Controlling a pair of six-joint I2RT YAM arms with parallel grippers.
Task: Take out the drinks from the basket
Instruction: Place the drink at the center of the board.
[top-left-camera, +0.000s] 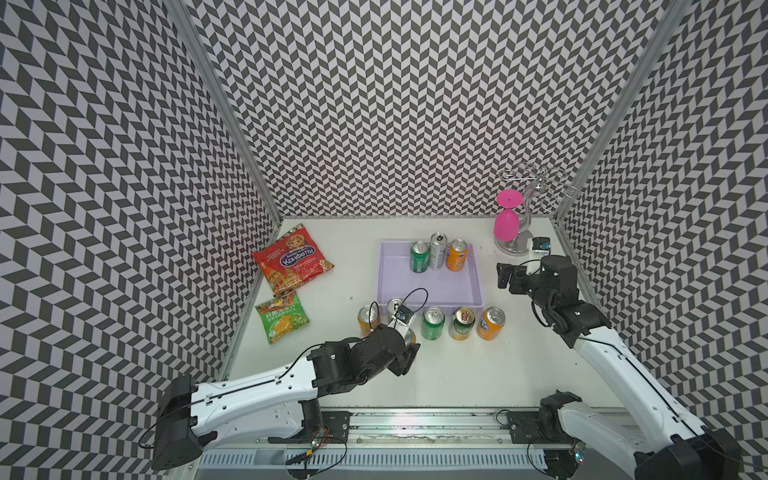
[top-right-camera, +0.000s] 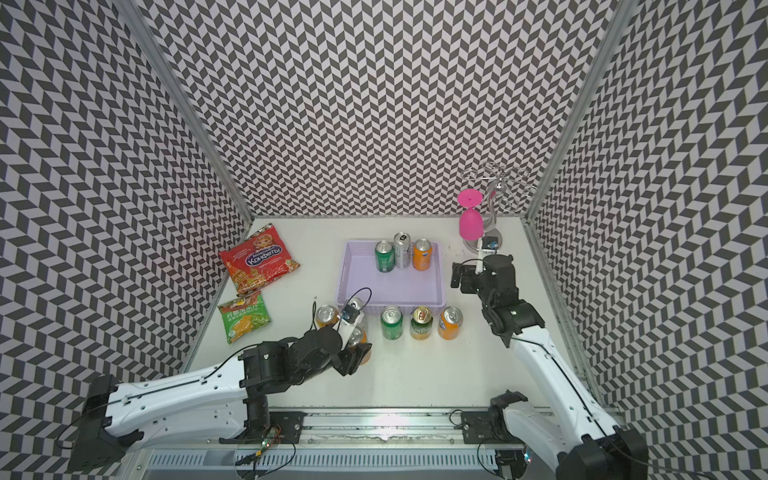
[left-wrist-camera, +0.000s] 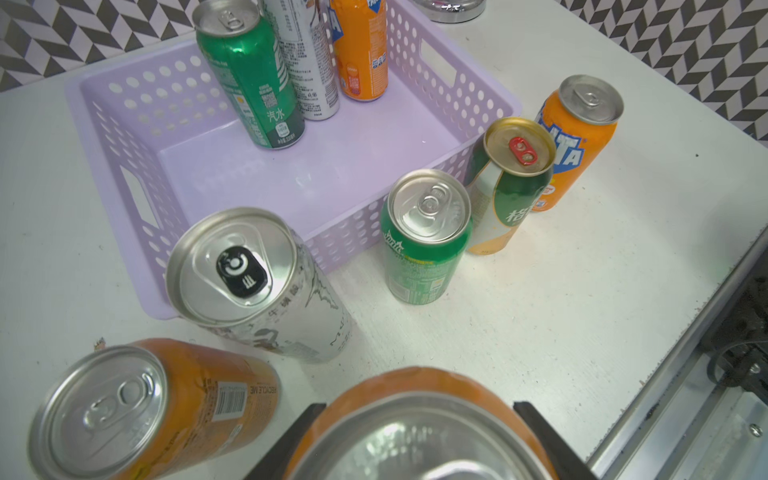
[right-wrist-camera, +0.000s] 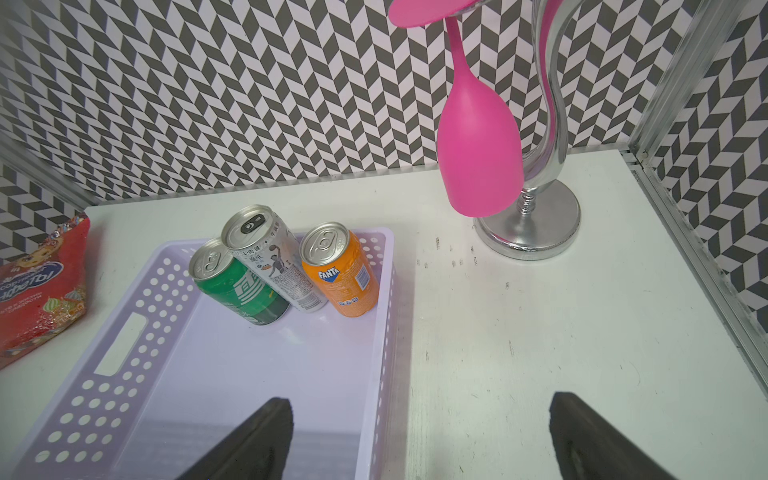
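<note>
The lavender basket (top-left-camera: 432, 286) holds three drinks along its far wall: a green can (top-left-camera: 419, 258), a silver-white can (top-left-camera: 437, 251) and an orange can (top-left-camera: 456, 256). In front of the basket, on the table, stand an orange can (top-left-camera: 367, 322), a silver-white can (left-wrist-camera: 257, 286), a green can (top-left-camera: 432, 324), a green-and-gold can (top-left-camera: 462, 324) and an orange can (top-left-camera: 490, 324). My left gripper (left-wrist-camera: 419, 440) is shut on another orange can (left-wrist-camera: 419, 384), just in front of the silver-white one. My right gripper (right-wrist-camera: 419, 403) hangs open and empty above the table just right of the basket.
A red snack bag (top-left-camera: 291, 259) and a green snack bag (top-left-camera: 282, 318) lie at the table's left. A pink goblet (top-left-camera: 507, 224) hangs upside down on a chrome rack (top-left-camera: 515, 247) at the back right. Patterned walls close in three sides.
</note>
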